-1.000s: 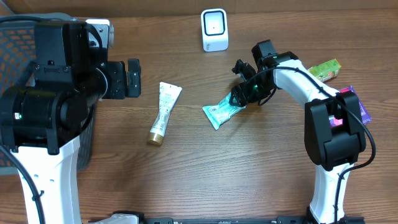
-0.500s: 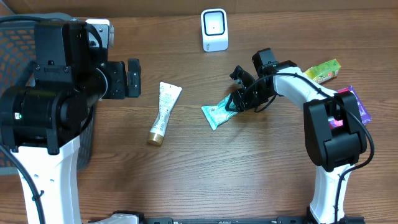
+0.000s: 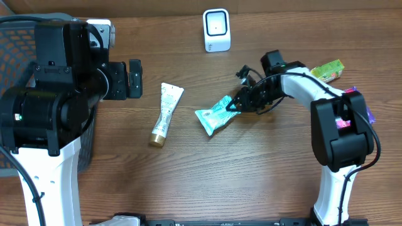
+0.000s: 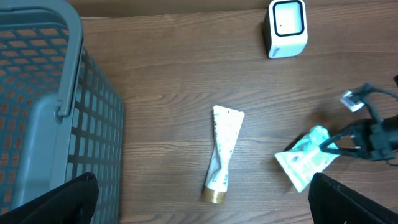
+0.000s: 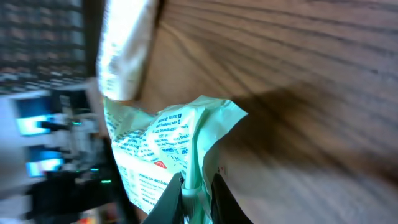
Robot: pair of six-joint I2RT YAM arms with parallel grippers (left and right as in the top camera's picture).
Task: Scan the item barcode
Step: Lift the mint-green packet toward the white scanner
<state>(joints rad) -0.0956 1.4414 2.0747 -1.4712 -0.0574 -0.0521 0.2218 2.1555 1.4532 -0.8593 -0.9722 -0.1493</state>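
Observation:
A mint-green printed pouch [image 3: 212, 115] lies mid-table, its right edge pinched by my right gripper [image 3: 238, 104], which is shut on it. In the right wrist view the fingers [image 5: 169, 198] clamp the pouch's [image 5: 158, 146] sealed edge and the bag tilts up off the wood. I cannot make out a barcode on it. The white scanner [image 3: 217, 30] stands upright at the table's back edge, well apart from the pouch. My left gripper [image 3: 134, 78] hangs open at the left, high above the table, with nothing in it [image 4: 204, 204].
A white tube with a gold cap [image 3: 166, 113] lies left of the pouch. A grey mesh basket [image 4: 43, 93] fills the far left. A green carton [image 3: 328, 70] and a purple packet [image 3: 365, 112] sit at the right edge.
My right gripper has closed on the pouch's right edge. The pouch has shifted left and slightly toward the front. The left arm has not moved.

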